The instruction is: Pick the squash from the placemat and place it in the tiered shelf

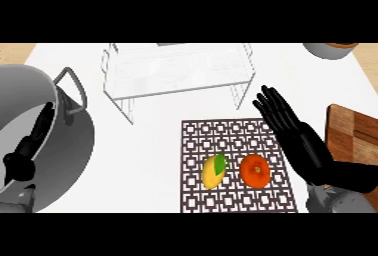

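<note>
Your right hand hangs open over the right edge of the placemat, fingers straight and spread, pointing away from you toward the far side of the counter; it holds nothing. Down and to the left of its palm, on the near half of the mat, lies an orange round fruit, and just beyond that, further left, lies the squash, yellow with a green patch at its upper end. The two lie side by side with a narrow gap between them, and the hand touches neither. Just beside the hand on its right is a wooden board, running off the view's edge. Ahead of the fingertips and to their left stands the tiered shelf, a white wire frame whose near legs come down just behind the mat's far edge. Further ahead, to the right, a grey bowl shows at the top edge. Far across to the left, your left hand rests open, fingers up, above a big grey pot with a loop handle.
</note>
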Action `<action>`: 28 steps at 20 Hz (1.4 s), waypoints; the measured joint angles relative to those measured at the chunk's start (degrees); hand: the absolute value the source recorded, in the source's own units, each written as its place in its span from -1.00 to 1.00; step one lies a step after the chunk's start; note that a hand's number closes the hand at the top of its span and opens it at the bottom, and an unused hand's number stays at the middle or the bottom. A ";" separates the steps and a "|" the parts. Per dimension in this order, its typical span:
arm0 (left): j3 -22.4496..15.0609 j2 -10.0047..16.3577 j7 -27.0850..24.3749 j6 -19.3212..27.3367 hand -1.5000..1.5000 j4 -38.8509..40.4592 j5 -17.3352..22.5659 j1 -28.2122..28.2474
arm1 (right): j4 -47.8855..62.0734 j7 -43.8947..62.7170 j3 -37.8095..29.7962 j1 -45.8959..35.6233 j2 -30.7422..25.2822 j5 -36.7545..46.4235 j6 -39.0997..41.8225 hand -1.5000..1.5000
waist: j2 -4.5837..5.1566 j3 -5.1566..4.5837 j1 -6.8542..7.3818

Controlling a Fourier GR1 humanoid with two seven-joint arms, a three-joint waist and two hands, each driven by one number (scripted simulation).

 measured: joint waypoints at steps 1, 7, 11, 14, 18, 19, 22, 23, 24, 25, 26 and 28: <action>1.29 -0.39 0.14 0.40 0.00 -1.11 -0.31 -1.06 | -0.19 0.12 0.59 0.23 0.16 0.45 0.85 1.00 | -0.29 0.29 0.00; 3.69 -2.50 3.67 0.88 0.00 -3.67 0.32 -3.73 | 2.90 2.69 5.18 -8.17 -2.95 2.21 11.32 -1.00 | -0.32 0.34 1.60; 4.31 -4.39 5.78 0.52 0.00 -5.28 0.99 -2.95 | 10.13 4.72 3.51 -10.60 -2.13 -3.54 16.77 -1.00 | -0.16 0.34 1.90; 4.92 -5.39 7.30 0.34 0.00 -6.20 1.38 -2.51 | 12.83 3.87 1.34 -12.22 -4.20 -8.73 25.33 -1.00 | -0.19 0.31 1.59; 4.95 -6.40 9.08 0.45 0.00 -8.75 1.57 -1.48 | 14.25 3.19 -0.04 -16.30 -9.25 -10.36 36.36 -1.00 | -0.28 0.17 1.48; 5.16 -6.66 9.20 0.32 0.00 -8.69 1.81 -1.59 | 13.77 3.19 -0.05 -17.42 -10.91 -9.54 38.62 -1.00 | -0.30 0.14 1.28; 5.28 -6.86 9.81 0.31 0.00 -9.70 1.43 -0.69 | 10.97 3.79 0.42 -20.65 -15.34 -6.12 43.87 -1.00 | -0.51 0.08 0.99; 5.47 -7.15 9.71 0.43 0.00 -9.62 1.29 -0.66 | 9.93 3.63 0.77 -21.22 -16.58 -4.31 45.51 -1.00 | -0.54 0.07 0.79; 5.67 -7.27 9.97 0.43 0.00 -9.59 1.26 -0.64 | 8.61 4.05 0.88 -22.43 -17.75 -3.00 46.59 -1.00 | -0.58 0.07 0.62; 5.97 -7.34 9.96 0.41 0.00 -9.71 1.27 -0.39 | 6.94 4.03 0.95 -23.08 -18.94 -0.81 47.38 -1.00 | -0.67 0.07 0.42; 6.27 -7.28 10.12 0.32 0.00 -9.86 1.31 -0.17 | 5.19 4.06 0.79 -23.83 -20.17 1.27 47.94 -1.00 | -0.75 0.07 0.22; 6.54 -7.50 10.14 0.28 0.00 -10.06 1.12 0.19 | 1.66 4.22 0.61 -25.48 -22.05 6.40 48.14 -1.00 | -0.84 0.09 -0.04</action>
